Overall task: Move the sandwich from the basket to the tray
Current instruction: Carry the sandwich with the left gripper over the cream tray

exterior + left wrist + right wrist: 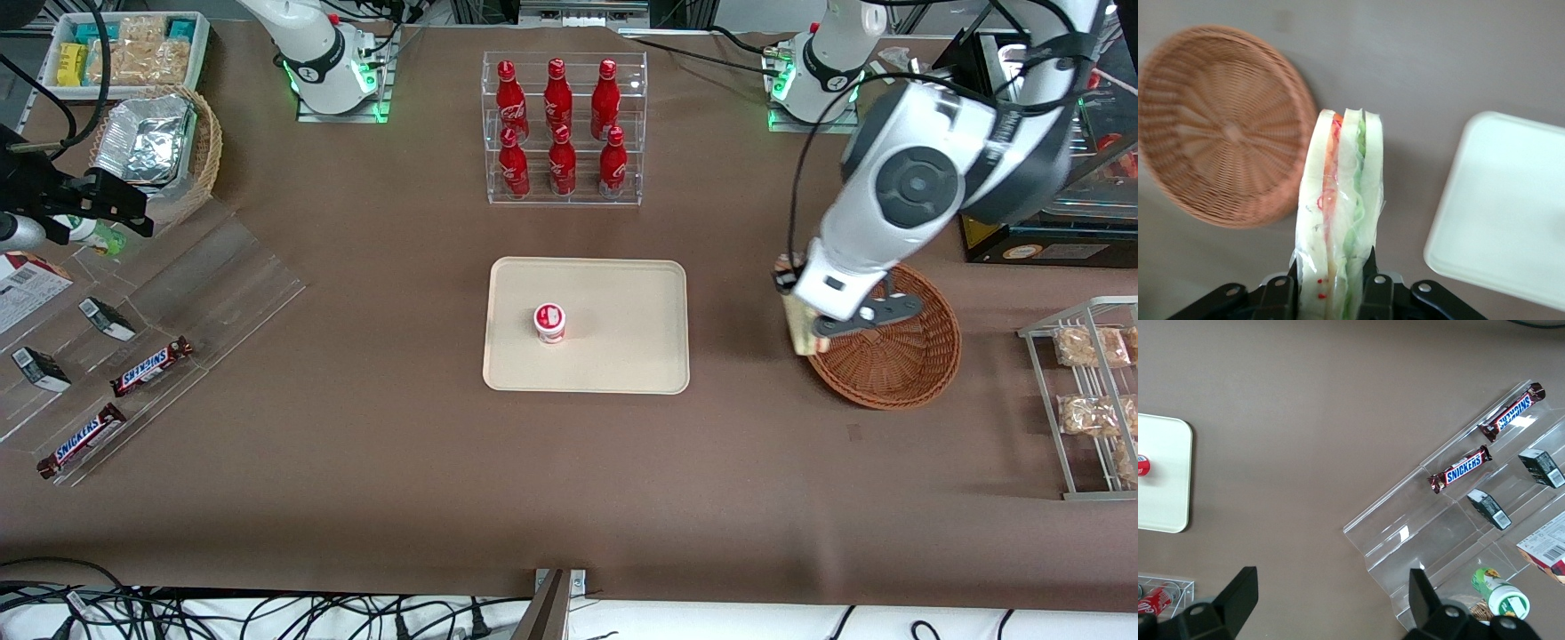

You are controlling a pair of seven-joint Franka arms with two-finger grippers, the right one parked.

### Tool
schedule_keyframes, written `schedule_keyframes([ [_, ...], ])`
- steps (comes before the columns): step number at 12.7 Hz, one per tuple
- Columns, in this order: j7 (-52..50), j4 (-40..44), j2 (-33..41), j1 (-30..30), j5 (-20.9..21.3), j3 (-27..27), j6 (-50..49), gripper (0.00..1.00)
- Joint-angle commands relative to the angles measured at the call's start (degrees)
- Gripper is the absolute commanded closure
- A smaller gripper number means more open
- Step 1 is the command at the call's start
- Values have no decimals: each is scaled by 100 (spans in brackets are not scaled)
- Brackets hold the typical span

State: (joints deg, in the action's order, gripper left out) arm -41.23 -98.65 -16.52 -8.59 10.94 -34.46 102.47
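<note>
My left gripper point(805, 333) is shut on the sandwich point(798, 324), a wrapped wedge with pale bread and red and green filling. It holds the sandwich above the table at the rim of the reddish-brown wicker basket point(898, 364), on the side toward the tray. In the left wrist view the sandwich point(1341, 200) stands between my black fingers point(1373, 280), with the empty basket point(1218, 127) on one side and the tray's corner point(1501, 213) on the other. The cream tray point(622, 356) lies mid-table with a small red-and-white cup point(550, 323) on it.
A clear rack of red cola bottles point(560, 124) stands farther from the camera than the tray. A wire rack of tan snack packs point(1089, 391) is at the working arm's end. Snickers bars point(151, 366) in clear holders, a tan basket of foil packs point(151, 142) and a white bin point(124, 49) lie toward the parked arm's end.
</note>
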Motion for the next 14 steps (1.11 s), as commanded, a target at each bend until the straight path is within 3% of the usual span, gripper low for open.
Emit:
schedule_keyframes([
  [1, -384, 180, -517, 611, -22, -96, 455, 66],
  [4, -1043, 180, -1210, 1437, 336, -43, 1413, 67],
  [8, -2309, 180, -2038, 1800, 1776, -52, 2110, 67],
  [11, -2450, 171, -2241, 1922, 1938, -25, 2486, 67],
  [14, -2890, 180, -2355, 2108, 2403, 80, 2550, 67],
])
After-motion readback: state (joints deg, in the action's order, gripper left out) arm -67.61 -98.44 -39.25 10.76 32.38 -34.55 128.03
